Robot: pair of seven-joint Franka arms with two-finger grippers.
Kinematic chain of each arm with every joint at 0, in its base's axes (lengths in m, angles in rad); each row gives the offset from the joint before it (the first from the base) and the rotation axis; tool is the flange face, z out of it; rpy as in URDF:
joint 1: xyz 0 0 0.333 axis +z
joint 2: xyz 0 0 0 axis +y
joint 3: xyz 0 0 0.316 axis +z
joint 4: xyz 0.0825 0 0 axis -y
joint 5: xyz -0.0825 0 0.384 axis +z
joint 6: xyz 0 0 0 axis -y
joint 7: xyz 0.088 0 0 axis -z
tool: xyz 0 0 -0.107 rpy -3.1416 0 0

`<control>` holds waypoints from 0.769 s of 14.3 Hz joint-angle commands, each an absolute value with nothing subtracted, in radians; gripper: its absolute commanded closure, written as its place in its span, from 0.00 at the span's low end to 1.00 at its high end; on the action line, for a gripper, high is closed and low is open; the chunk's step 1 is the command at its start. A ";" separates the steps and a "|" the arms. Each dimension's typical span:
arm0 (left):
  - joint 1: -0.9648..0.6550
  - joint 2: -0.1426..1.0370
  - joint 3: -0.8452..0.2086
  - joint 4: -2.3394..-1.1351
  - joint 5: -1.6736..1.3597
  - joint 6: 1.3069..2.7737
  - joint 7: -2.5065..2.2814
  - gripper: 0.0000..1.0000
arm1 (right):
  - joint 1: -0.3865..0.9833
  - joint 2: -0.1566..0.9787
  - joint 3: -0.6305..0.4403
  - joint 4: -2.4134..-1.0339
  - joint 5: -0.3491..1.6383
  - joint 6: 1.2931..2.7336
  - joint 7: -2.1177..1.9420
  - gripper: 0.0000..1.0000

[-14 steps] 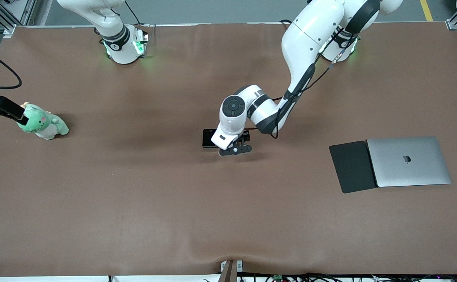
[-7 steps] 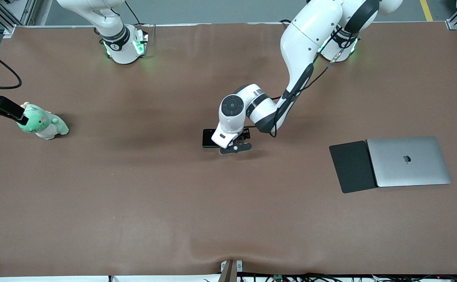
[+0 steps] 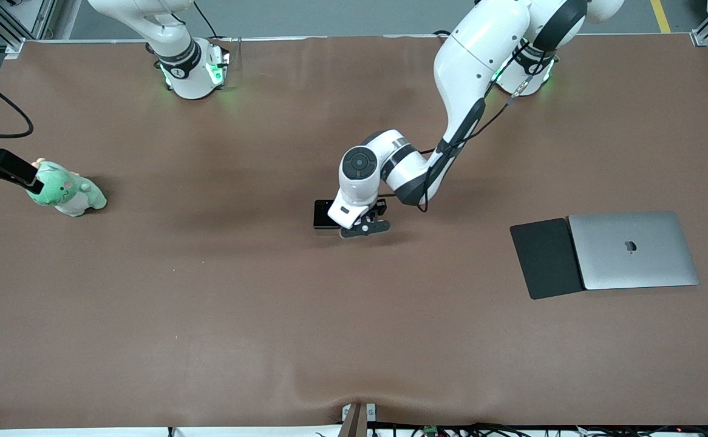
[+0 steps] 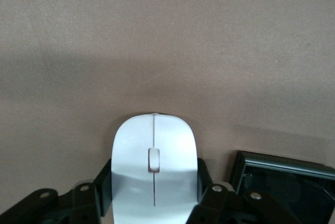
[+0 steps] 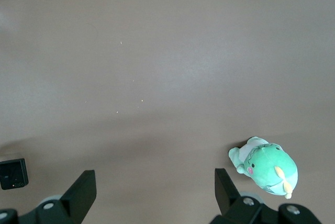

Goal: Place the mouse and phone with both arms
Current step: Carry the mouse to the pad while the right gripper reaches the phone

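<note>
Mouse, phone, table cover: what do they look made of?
Mouse, in the left claw: smooth white plastic, probably; soft sheen. Phone: glossy black glass or plastic; faint reflections. Table cover: matte brown, likely fabric or mat; it ripples at the near edge.

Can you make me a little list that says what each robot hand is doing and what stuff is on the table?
left gripper: down at the table's middle, fingers shut on the mouse
phone: flat on the table beside the mouse
right gripper: open, holding nothing, waiting above the table near the green plush toy
laptop: closed, at the left arm's end of the table
mouse pad: black, lying against the laptop
</note>
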State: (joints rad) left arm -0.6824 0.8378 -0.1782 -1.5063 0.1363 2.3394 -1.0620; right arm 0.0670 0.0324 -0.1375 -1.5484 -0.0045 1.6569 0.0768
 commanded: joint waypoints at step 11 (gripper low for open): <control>-0.428 0.356 -0.181 -1.900 0.160 2.275 -0.898 0.44 | 0.213 0.081 -0.127 -1.542 0.006 1.661 0.090 0.00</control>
State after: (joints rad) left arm -0.4904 0.4784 -0.1727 -1.7549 0.1462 2.2608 -0.9609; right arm 0.1641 0.0494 -0.1229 -1.5514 -0.0029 1.6567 0.0767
